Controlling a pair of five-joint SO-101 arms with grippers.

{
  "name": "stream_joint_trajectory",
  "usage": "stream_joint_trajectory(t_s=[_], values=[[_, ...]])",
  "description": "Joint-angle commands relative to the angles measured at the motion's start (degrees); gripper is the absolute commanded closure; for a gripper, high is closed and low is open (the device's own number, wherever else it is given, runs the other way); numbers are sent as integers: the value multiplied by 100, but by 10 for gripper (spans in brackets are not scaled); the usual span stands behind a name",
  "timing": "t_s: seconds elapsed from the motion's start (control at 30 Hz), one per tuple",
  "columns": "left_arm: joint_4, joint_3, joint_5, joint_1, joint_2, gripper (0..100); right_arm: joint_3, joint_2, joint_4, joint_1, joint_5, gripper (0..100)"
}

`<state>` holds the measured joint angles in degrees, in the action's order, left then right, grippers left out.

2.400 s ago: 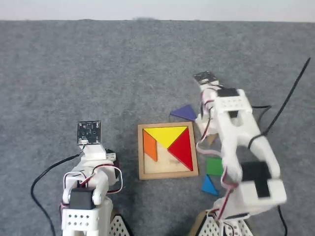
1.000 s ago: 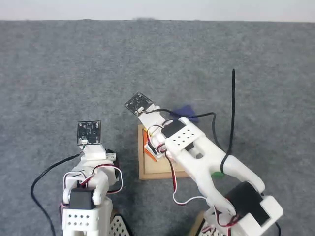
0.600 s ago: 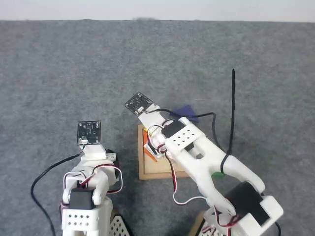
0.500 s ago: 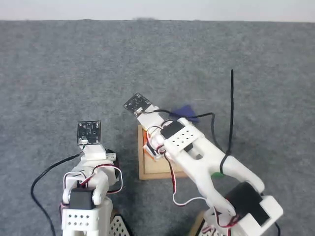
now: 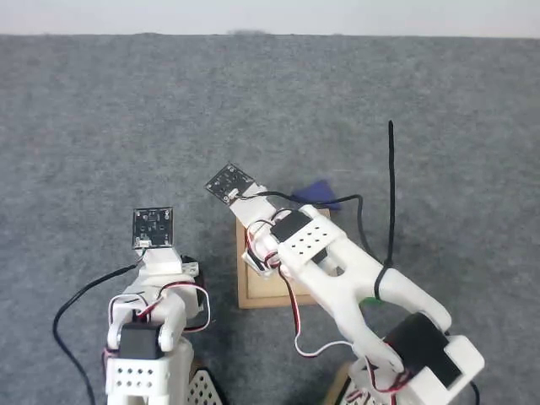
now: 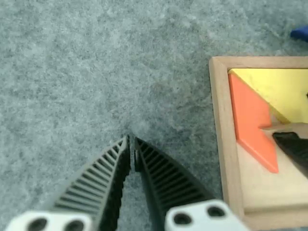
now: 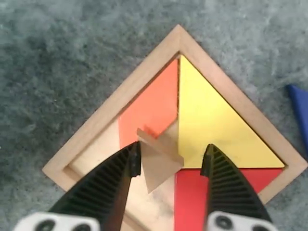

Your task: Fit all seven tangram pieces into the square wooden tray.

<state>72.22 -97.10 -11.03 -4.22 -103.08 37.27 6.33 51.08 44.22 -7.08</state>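
right tool (image 7: 172, 151) over the square wooden tray (image 7: 91, 132), jaws spread wide. small wood-coloured triangle (image 7: 161, 161) sits between them, touching one finger, gap to the other. that piece lies across the seam of the orange parallelogram (image 7: 149, 108) & yellow triangle (image 7: 216, 127), can't tell if it's flat. red triangle (image 7: 202, 190) in the tray next to the yellow. blue piece (image 5: 316, 192) out on the grey tabletop (image 5: 126, 118), just past the tray's far rim. left tool (image 6: 131, 147) pinched nearly together w/ nothing in it, low over the tabletop beside the tray.
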Motion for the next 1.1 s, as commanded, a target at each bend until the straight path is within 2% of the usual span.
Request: stream_joint_trajectory(t_s=[0.0,0.2,0.57,0.8,0.9,1.07], values=[[9,66,53,-35,-114,987,-35,57,66,-31,9,790],[9,66,53,-35,-114,987,-35,40,-163,-470,9,790],[9,66,53,-35,-114,987,-185,-84,-171,-462,-9,790],[9,66,53,-35,-114,987,422,1710,198,-514,-255,790],[9,66,53,-35,-114,987,1046,2448,295,-664,-677,790],[9,66,53,-35,-114,987,1943,2563,277,-646,-897,790]])
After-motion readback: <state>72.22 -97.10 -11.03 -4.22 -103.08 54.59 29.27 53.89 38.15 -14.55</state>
